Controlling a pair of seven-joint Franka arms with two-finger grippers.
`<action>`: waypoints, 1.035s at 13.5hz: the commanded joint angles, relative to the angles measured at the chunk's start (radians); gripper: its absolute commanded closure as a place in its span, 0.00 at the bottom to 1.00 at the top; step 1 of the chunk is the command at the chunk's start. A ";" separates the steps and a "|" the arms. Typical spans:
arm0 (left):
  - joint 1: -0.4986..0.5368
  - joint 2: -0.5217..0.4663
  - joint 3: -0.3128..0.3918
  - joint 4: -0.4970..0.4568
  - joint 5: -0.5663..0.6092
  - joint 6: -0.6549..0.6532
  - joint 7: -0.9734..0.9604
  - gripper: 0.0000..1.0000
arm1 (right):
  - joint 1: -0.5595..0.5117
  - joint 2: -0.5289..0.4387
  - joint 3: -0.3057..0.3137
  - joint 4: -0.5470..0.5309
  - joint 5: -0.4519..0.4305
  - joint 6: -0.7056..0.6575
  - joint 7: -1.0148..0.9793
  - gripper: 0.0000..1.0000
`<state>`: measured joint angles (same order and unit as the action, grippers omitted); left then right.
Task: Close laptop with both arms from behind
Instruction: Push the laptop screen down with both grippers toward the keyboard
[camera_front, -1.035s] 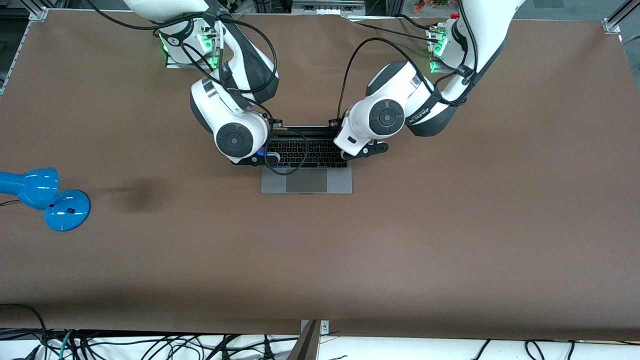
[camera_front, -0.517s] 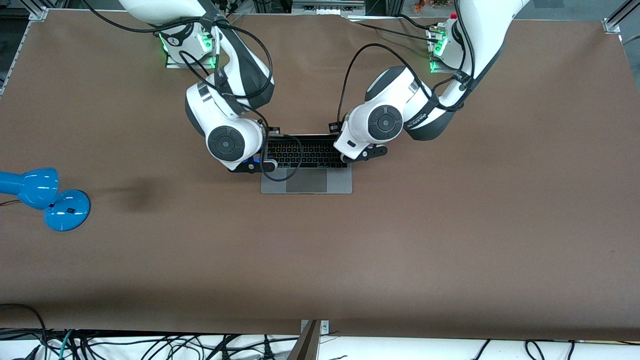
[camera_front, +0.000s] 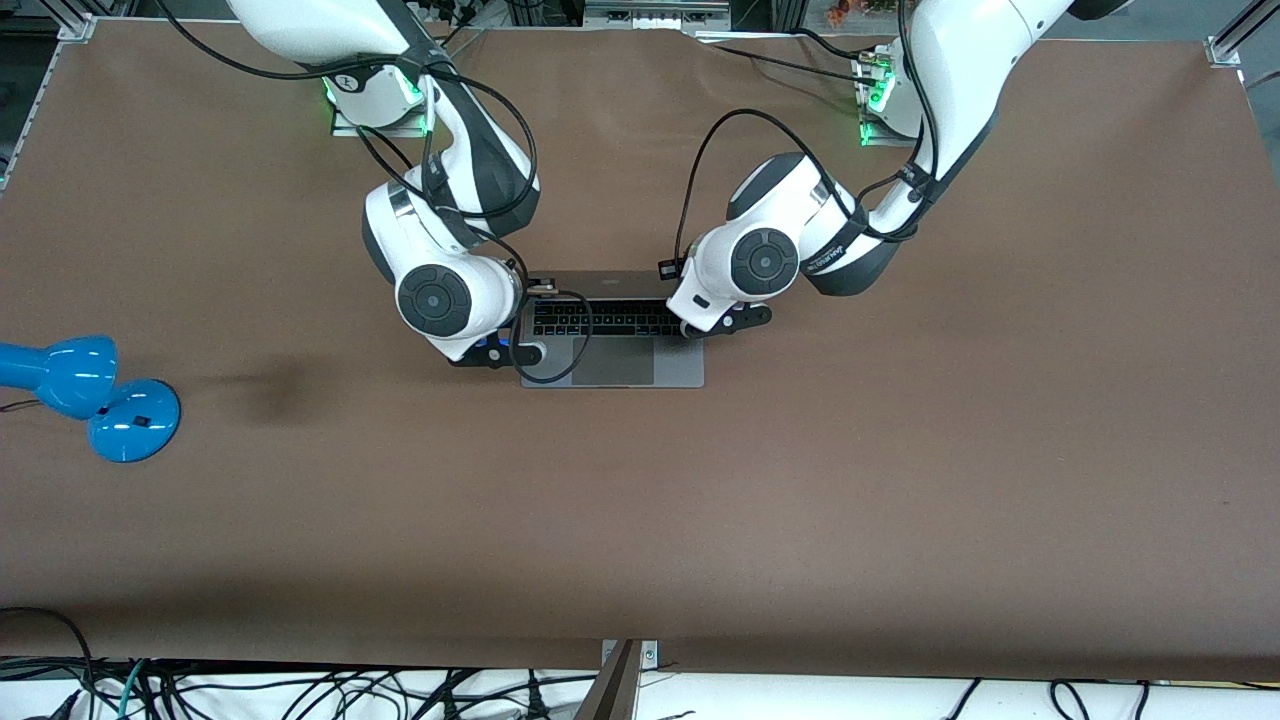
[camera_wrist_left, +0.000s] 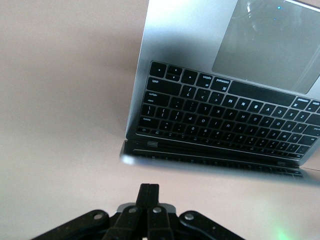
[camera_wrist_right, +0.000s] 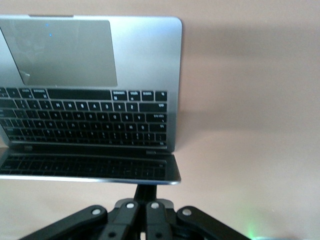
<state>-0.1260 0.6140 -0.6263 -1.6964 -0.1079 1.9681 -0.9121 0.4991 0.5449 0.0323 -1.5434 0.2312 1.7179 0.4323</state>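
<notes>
The space-grey laptop (camera_front: 612, 365) lies mid-table, half shut, its lid (camera_front: 600, 285) leaning over the black keyboard (camera_front: 610, 318) toward the trackpad. Both arms reach down at the lid's back. My left gripper (camera_front: 715, 325) is shut and empty at the lid's corner toward the left arm's end. In the left wrist view the left gripper (camera_wrist_left: 149, 187) sits just short of the lid's edge (camera_wrist_left: 200, 161). My right gripper (camera_front: 500, 355) is shut and empty at the other corner. In the right wrist view the right gripper (camera_wrist_right: 148, 189) meets the lid's edge (camera_wrist_right: 100, 178), which mirrors the keyboard (camera_wrist_right: 85, 122).
A blue desk lamp (camera_front: 90, 390) lies on the brown table toward the right arm's end, well away from the laptop. Black cables (camera_front: 560, 350) hang from the right wrist over the laptop's corner. Cables and a stand sit below the table's near edge.
Both arms have come toward the front camera and lower, tipping the lid farther over the keyboard. Less of the keyboard shows now. Both grippers stayed shut.
</notes>
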 joint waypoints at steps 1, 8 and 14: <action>-0.006 0.026 -0.003 0.027 0.042 0.024 -0.013 1.00 | -0.002 0.016 -0.002 0.012 -0.007 0.046 -0.015 1.00; -0.014 0.095 0.002 0.072 0.082 0.029 -0.014 1.00 | -0.001 0.066 -0.028 0.014 -0.010 0.161 -0.084 1.00; -0.014 0.134 0.005 0.086 0.140 0.037 -0.016 1.00 | -0.001 0.107 -0.040 0.014 -0.010 0.236 -0.122 1.00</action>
<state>-0.1262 0.7124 -0.6241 -1.6524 -0.0292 2.0063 -0.9122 0.4987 0.6324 -0.0061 -1.5430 0.2307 1.9282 0.3306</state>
